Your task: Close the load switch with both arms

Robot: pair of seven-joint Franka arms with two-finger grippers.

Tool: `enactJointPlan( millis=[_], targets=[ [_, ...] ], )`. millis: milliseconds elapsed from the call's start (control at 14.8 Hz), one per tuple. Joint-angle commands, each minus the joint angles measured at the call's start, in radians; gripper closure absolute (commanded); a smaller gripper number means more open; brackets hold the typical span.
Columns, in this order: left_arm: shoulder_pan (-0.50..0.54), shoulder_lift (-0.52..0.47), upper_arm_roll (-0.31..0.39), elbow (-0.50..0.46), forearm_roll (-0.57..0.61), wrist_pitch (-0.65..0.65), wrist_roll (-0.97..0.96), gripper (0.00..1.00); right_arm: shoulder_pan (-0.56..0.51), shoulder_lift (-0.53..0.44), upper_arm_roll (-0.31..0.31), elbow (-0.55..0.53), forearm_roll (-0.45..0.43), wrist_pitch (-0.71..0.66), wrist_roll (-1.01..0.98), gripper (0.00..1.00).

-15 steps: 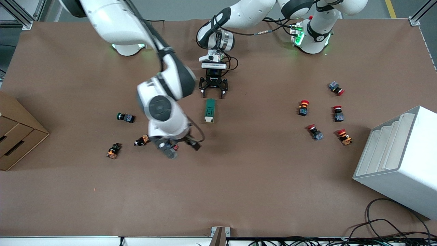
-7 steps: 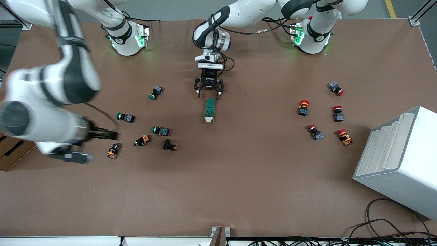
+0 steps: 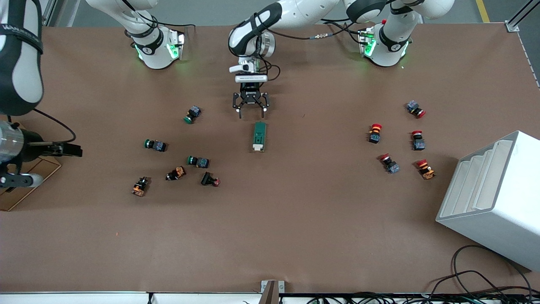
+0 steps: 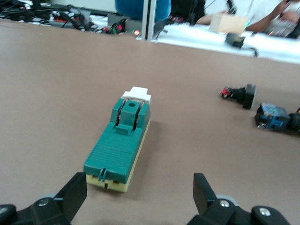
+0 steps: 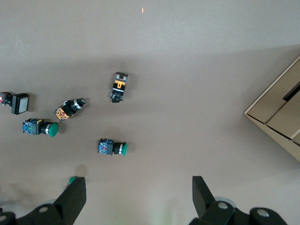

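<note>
The load switch (image 3: 259,136) is a dark green oblong block on a cream base, lying in the middle of the table. Its white lever tip (image 4: 137,93) is at the end nearer to the front camera. My left gripper (image 3: 251,114) hangs open just off the switch's other end, low over the table. In the left wrist view the switch (image 4: 119,145) lies ahead of the open left gripper (image 4: 139,190), close to one fingertip (image 4: 75,192). My right gripper (image 5: 138,187) is open and empty, high over the right arm's end of the table.
Green and orange push buttons (image 3: 198,161) lie scattered toward the right arm's end, also seen as the push buttons (image 5: 111,147) under the right wrist. Red push buttons (image 3: 389,163) lie toward the left arm's end beside a white rack (image 3: 493,198). A cardboard box (image 3: 25,185) sits under the right arm.
The right arm swung away from the middle of the table to its own end, uncovering the green push buttons. The left gripper drew back slightly from the switch toward the bases.
</note>
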State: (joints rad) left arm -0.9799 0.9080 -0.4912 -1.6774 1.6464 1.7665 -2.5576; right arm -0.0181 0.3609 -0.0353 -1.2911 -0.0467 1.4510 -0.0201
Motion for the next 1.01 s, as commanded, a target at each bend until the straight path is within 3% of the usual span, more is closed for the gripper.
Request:
enactJointPlan(
  millis=[0,270,473,946],
  targets=[
    [0.013,-0.064,-0.007,0.007,-0.127,0.019,0.167,0.01,-0.017,-0.011,0.026,0.006,-0.024,-0.014,0.0,0.0],
    [0.035,-0.087,-0.027,0.155,-0.333,0.036,0.376,0.01,-0.016,-0.013,0.029,0.038,0.005,-0.033,0.002,0.0],
    [0.043,-0.109,-0.026,0.267,-0.488,0.028,0.522,0.01,-0.017,-0.019,0.031,0.039,0.011,-0.13,-0.009,0.0],
    [0.217,-0.351,-0.026,0.298,-0.862,0.027,0.92,0.01,-0.016,-0.092,0.031,0.03,0.045,-0.121,-0.078,0.0]
  ],
)
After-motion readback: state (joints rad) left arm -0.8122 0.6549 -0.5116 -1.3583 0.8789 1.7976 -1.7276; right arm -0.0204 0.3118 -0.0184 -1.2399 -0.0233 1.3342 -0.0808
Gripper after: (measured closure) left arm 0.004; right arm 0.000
